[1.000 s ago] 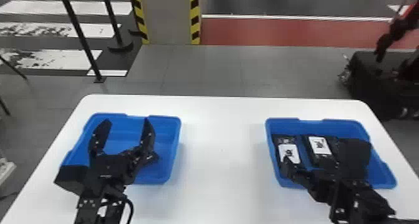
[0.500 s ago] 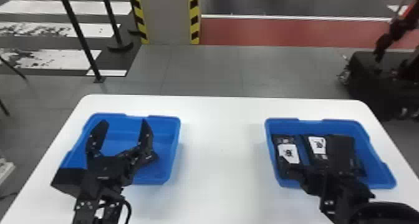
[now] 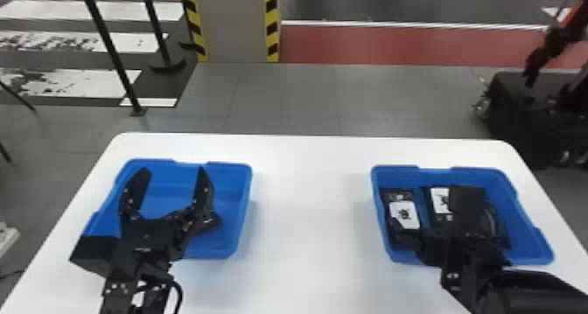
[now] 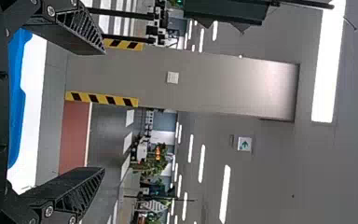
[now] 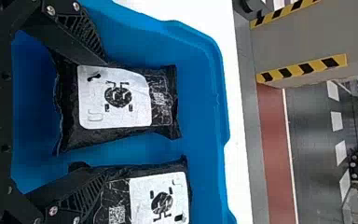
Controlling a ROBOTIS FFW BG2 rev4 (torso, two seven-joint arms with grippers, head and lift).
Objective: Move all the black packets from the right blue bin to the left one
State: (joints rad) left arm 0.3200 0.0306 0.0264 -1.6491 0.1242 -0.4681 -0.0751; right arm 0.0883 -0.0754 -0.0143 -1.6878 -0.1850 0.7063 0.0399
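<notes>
In the head view, the right gripper (image 3: 453, 243) is low over the right blue bin (image 3: 527, 208). Under it lie a black packet with a white label (image 3: 404, 214) and a second black packet (image 3: 440, 200), partly covered. From the right wrist, the gripper (image 5: 106, 116) is open. One finger reaches the outer edge of the first packet (image 5: 116, 98); the other overlaps the second packet (image 5: 158, 198). My left gripper (image 3: 172, 173) stands open over the left blue bin (image 3: 245, 195); the left wrist view shows the same gripper (image 4: 104, 111) with nothing between its fingers.
Both bins stand on a white table (image 3: 310, 230), with a wide gap between them. A dark shape sits beside the left gripper's finger in the left bin; I cannot tell what it is. A striped pillar (image 3: 236, 24) rises beyond the table.
The right gripper has shifted left over the right bin and turned, and now covers more of the second packet. The left arm has barely moved.
</notes>
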